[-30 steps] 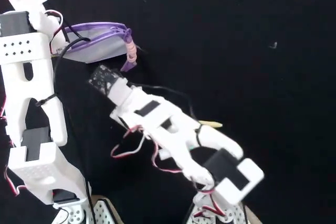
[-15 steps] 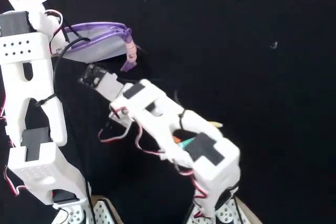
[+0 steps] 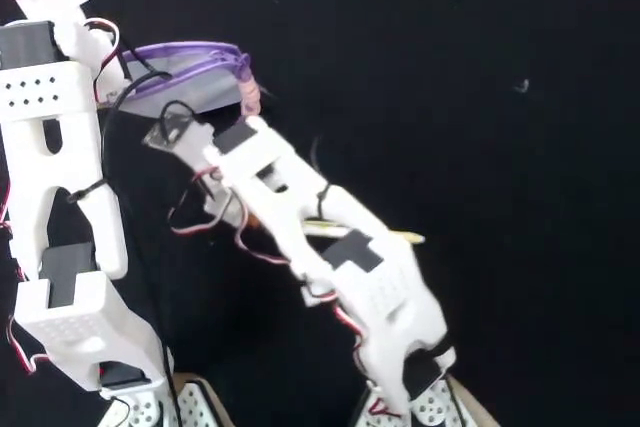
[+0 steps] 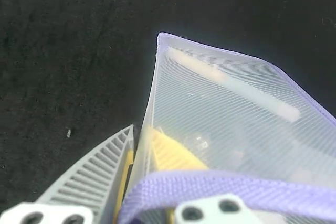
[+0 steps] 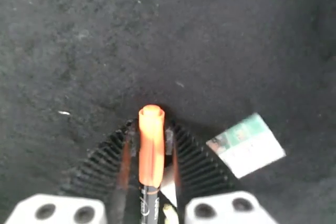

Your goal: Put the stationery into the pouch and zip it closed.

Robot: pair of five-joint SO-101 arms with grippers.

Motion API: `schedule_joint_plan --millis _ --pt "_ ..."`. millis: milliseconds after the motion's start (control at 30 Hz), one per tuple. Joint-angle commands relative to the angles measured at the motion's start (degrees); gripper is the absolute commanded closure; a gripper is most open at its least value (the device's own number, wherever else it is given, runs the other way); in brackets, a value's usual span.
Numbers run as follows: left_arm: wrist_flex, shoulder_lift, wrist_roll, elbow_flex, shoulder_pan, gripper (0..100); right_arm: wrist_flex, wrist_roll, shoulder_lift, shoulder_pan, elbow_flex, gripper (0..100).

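Holds the left arm (image 3: pixel 50 147) tall at the near left corner of the surface (image 3: pixel 520 207), links stacked almost upright, wrist up at the far end. Clamps the rim of the pouch (image 4: pixel 226 103) in the left gripper (image 4: pixel 137 153), jaws closed on its wall. Has the right arm (image 3: pixel 330 247) laid out long from its near base, slanting toward the far left. Pinches an orange pen (image 5: pixel 151 145) in the right gripper (image 5: pixel 151 129), jaws closed on both sides of it, facing down at the surface.

Black cloth-covered table (image 3: pixel 520 197)
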Motion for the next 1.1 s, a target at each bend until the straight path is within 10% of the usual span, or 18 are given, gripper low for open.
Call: schedule_joint_plan --millis 0,600,1067 --pt "-0.4 -0.8 0.4 -0.2 -2.0 97 0.9 0.2 -6.5 5.9 -2.3 98.7" --pt "-1.1 -0.8 0.4 0.0 -2.0 97 -0.2 0.3 -46.4 9.1 19.1 98.7" --pt "-0.9 -1.0 0.4 2.5 1.5 97 -32.5 0.2 -80.5 9.1 37.3 98.7"
